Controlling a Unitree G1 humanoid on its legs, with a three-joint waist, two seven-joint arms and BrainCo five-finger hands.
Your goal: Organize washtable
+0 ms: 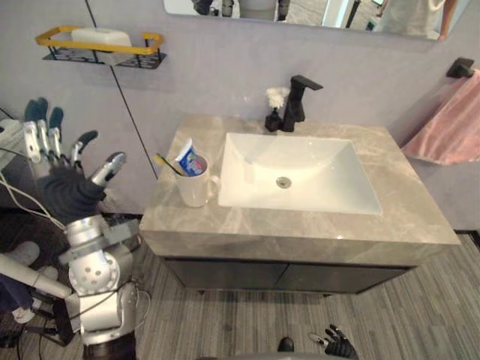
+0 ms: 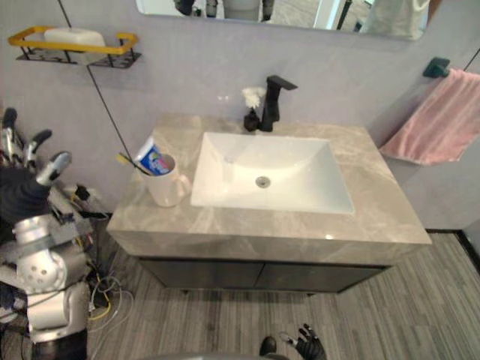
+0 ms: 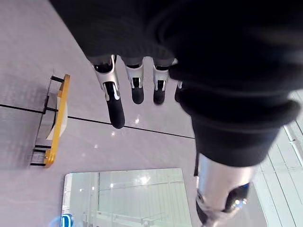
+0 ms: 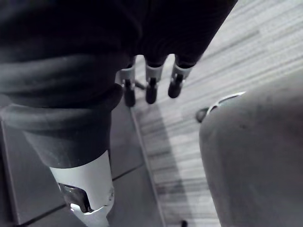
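Observation:
A grey stone washtable [image 1: 405, 214] holds a white basin [image 1: 322, 180] with a black faucet [image 1: 298, 101] behind it. A white cup [image 1: 195, 187] stands on the counter left of the basin, with a toothpaste tube [image 1: 189, 159] and a toothbrush [image 1: 166, 163] in it. A small dark bottle with a white puff [image 1: 276, 109] sits beside the faucet. My left hand [image 1: 64, 169] is raised left of the counter, open, holding nothing, its fingers [image 3: 113, 99] straight toward the wall. My right hand [image 1: 341, 346] hangs low in front of the cabinet, fingers [image 4: 151, 87] relaxed and empty.
A yellow-railed wall shelf [image 1: 101, 46] with a white bar on it hangs up left. A pink towel [image 1: 450, 124] hangs on the wall at right. A mirror [image 1: 300, 11] runs above the faucet. Dark cabinet doors [image 1: 285, 276] sit under the counter, over striped flooring.

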